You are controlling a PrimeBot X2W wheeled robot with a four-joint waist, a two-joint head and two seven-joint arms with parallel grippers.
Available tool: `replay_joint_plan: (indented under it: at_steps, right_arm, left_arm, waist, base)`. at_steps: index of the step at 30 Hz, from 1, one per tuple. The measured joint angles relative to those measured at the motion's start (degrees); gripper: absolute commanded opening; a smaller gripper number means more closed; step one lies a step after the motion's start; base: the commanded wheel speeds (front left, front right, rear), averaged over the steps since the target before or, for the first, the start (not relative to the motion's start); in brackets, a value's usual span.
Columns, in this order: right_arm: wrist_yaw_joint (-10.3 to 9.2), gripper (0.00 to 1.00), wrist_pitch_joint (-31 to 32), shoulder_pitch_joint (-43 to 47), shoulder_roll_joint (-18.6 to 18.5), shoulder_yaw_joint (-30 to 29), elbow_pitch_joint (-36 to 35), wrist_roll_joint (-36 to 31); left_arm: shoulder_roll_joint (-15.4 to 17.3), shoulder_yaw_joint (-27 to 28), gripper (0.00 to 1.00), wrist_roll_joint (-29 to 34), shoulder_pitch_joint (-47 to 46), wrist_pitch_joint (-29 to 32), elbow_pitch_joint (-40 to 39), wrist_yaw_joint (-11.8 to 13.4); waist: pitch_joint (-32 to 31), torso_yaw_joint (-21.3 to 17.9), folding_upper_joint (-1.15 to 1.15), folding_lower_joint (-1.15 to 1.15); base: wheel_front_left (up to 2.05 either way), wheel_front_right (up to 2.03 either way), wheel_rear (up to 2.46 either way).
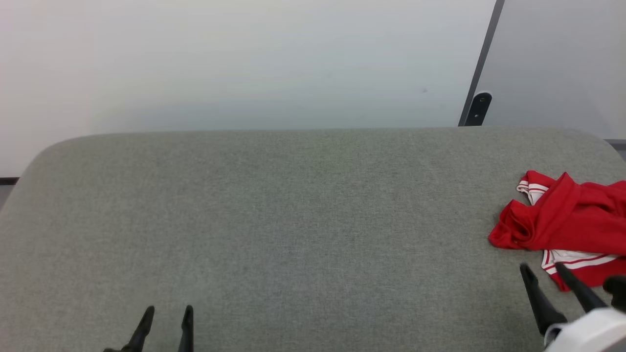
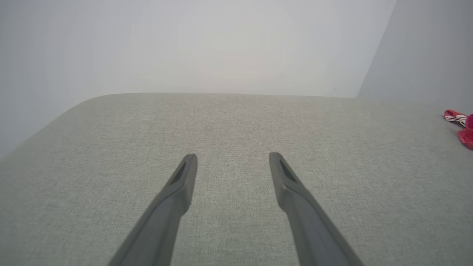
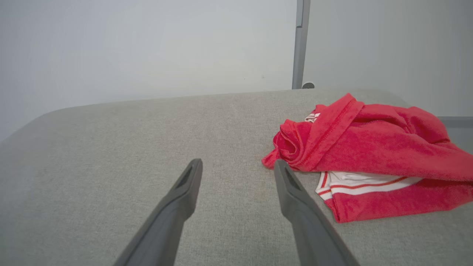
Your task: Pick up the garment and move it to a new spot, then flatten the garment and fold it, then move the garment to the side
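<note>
The garment [image 1: 567, 220], a red top with white and red striped trim, lies crumpled at the right edge of the grey fabric table [image 1: 293, 220]. My right gripper [image 1: 542, 268] stands open just in front of it and slightly to its left, with nothing between the fingers. In the right wrist view the garment [image 3: 369, 147] lies ahead and to the right of the right gripper [image 3: 238, 162], whose right finger [image 3: 292, 184] is close to the cloth's striped hem. My left gripper [image 1: 168, 310] is open at the lower left, far from the garment [image 2: 460, 123]; its fingers [image 2: 184, 177] hover over bare table.
Pale walls close off the space behind the table's rounded far edge. A dark vertical post [image 1: 481, 88] stands at the back right, near the garment. The table's right edge lies close to the garment.
</note>
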Motion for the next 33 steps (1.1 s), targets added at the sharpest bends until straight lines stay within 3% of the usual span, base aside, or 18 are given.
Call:
replay_joint_plan:
  at_steps: [11, 33]
  right_arm:
    - [0.00, 1.00, 2.55, 7.36, 2.44, -3.20, -5.34, -0.81]
    - [0.00, 1.00, 3.92, 7.51, 2.72, -3.74, -6.90, -0.79]
  left_arm:
    - [0.55, 0.40, 1.00, -0.57, 4.62, 1.71, -5.54, 1.18]
    - [1.16, -0.49, 1.00, -1.14, 4.96, 2.97, -6.92, 2.10]
  waist:
    - [-0.59, 0.52, 0.00, 0.00]
    - [-1.01, 1.00, 0.00, 0.00]
  base:
    - [0.00, 0.00, 0.00]
    - [0.00, 0.00, 0.00]
